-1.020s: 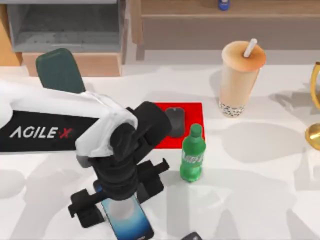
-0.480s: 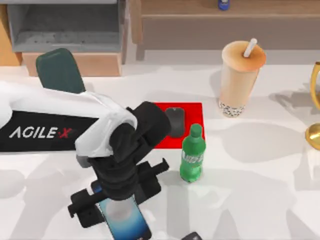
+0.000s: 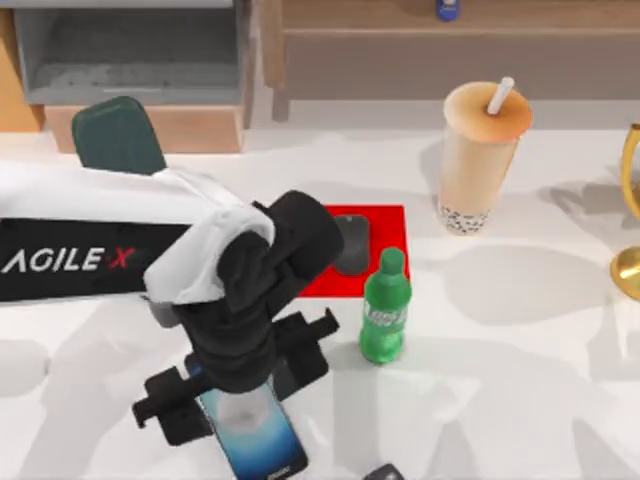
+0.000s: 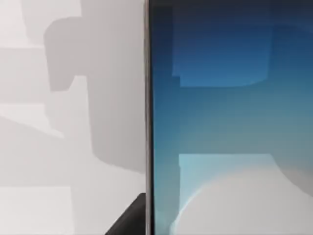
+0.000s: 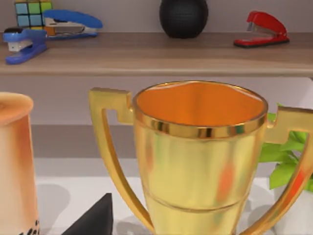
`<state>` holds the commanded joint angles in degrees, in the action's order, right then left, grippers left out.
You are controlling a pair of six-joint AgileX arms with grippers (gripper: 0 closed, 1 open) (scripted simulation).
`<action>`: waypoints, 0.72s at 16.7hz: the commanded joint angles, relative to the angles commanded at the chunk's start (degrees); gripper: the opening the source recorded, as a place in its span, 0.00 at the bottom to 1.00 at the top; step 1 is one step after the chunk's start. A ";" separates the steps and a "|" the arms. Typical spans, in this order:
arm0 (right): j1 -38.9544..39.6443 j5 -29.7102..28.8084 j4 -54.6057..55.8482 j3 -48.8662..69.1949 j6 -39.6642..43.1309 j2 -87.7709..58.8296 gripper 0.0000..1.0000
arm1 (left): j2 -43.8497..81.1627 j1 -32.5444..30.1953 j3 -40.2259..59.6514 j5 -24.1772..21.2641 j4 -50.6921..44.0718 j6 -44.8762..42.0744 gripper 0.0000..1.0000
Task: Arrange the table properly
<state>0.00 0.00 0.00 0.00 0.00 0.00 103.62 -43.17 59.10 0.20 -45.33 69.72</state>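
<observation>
left gripper (image 3: 238,398): jaws closed on flat blue-screened smartphone (image 3: 255,432) | place: white table (image 3: 520,350), near-left | right gripper: cannot tell

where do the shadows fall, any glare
Top view: soft grey shadows spread over the plain white table beside the green plastic bottle and tall bubble tea cup. Right wrist view: bright reflections on the gold trophy cup.

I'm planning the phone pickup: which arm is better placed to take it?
Left. The left gripper already holds the phone. The right wrist view faces a gold trophy, at the table's right edge.
</observation>
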 joint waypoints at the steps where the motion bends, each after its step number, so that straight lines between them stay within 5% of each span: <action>1: 0.00 0.00 0.00 0.00 0.00 0.00 1.00 | -0.46 -0.03 0.46 -0.01 -1.37 0.02 0.00; 8: 0.00 0.00 0.00 0.00 0.00 0.00 1.00 | -1.70 -0.04 1.59 0.12 -3.42 -0.14 0.00; 12: 0.00 0.00 0.00 0.00 0.00 0.00 1.00 | -6.85 -1.53 2.38 6.40 -0.89 -1.95 0.00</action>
<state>0.00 0.00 0.00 0.00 0.00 0.00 96.78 -44.70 61.48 6.60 -46.22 67.77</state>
